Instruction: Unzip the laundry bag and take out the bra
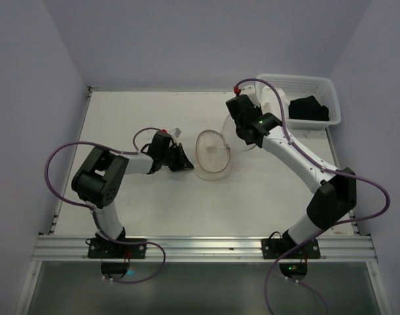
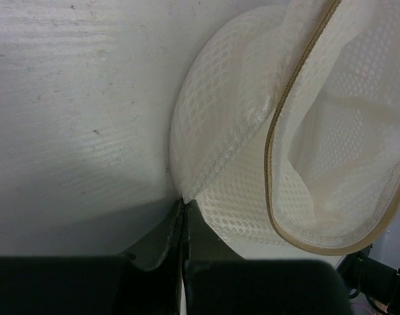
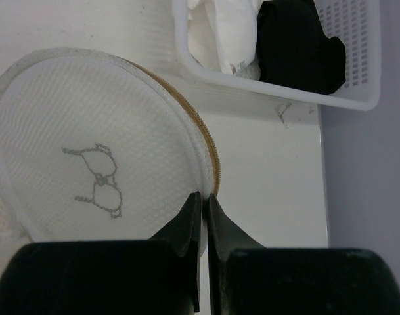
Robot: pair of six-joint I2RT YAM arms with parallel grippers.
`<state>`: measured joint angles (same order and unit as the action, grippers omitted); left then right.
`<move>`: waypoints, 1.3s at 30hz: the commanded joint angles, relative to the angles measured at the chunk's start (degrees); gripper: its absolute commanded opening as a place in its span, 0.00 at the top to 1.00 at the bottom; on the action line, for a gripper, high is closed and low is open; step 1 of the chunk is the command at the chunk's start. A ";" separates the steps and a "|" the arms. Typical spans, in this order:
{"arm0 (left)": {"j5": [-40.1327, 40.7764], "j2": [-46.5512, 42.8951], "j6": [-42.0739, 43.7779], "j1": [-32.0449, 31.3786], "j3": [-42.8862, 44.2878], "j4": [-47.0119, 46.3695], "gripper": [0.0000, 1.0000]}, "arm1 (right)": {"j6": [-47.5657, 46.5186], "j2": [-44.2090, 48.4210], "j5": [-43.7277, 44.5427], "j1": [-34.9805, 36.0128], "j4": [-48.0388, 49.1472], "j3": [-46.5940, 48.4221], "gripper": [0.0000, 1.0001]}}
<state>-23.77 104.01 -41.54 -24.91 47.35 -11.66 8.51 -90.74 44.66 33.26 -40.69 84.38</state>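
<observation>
At the laundry bag on the table, the left claw is being pressed shut against its left mesh edge. The right claw is being clamped tight on its tan rim. Beyond the bag's right side, a white basket of cloth is being crowded by that arm. Open table surface is being offered left of the bag.

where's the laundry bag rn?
Top view: the laundry bag lies mid-table between the left gripper and the right gripper, each shut on its edge; the white basket is back right.
</observation>
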 commanded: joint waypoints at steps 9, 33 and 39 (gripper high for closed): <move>3.47 -5.74 0.41 -1.11 3.89 5.15 1.00 | 4.66 -11.11 15.17 8.31 -12.56 10.97 1.00; 0.30 -7.24 -3.20 -2.08 -0.77 -0.99 1.00 | 4.76 -12.01 -22.86 20.27 0.16 7.39 0.92; 0.04 -6.97 -3.73 -1.99 -2.79 -1.88 1.00 | 4.23 -11.65 -27.96 20.27 6.05 0.27 1.00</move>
<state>-22.46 97.60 -44.40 -26.76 45.78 -10.66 12.82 -104.47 21.39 53.63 -39.24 86.83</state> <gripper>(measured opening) 0.005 0.016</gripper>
